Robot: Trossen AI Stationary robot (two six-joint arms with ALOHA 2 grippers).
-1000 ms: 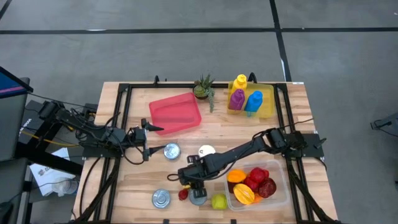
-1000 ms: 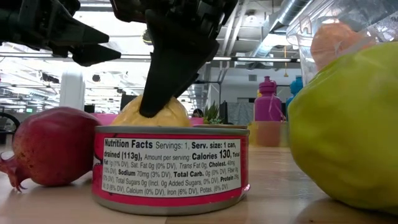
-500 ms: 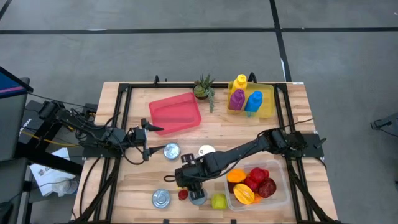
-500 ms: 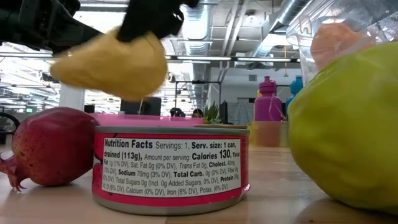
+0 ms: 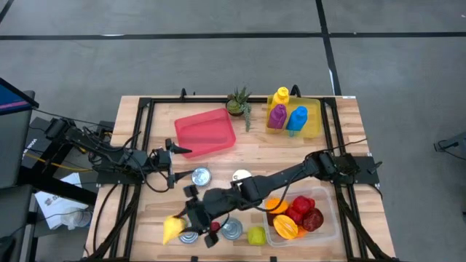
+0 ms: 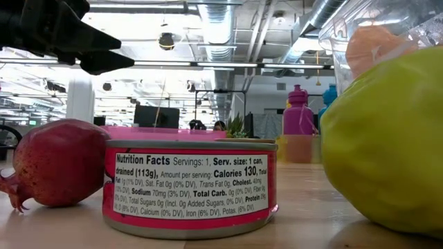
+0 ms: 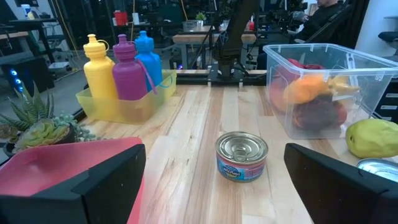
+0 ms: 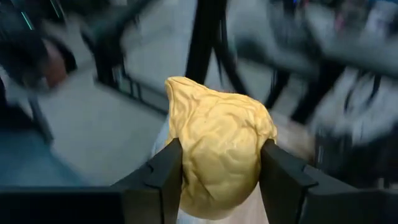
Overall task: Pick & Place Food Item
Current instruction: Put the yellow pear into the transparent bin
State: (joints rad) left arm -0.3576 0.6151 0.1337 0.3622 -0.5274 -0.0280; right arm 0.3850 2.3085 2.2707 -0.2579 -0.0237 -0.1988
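two arms worked over the bench [image 5: 291, 145], and the carry step was in hand, judged from how the load hung. the red tray [image 5: 205, 132] lay toward the far side, well apart from the load; the clear bin [image 5: 326, 218] of fruit stood at the near right corner. the right arm reached across the near edge toward the left, and the right pincer [image 5: 191, 215] was closed on the yellow food item [image 5: 172, 230], which hung near the front left part of the bench, just beside a tin can [image 5: 188, 233]. in the right wrist view the item [image 8: 216, 162] sat clamped between both fingers [image 8: 163, 180]. the left pincer [image 5: 173, 154] waited beside the tray with its jaws fully apart and nothing between them. the task named no destination. the next move probably called for a level transfer clear of the cans and the small red fruit [image 5: 213, 227], followed by a low release over the chosen spot.
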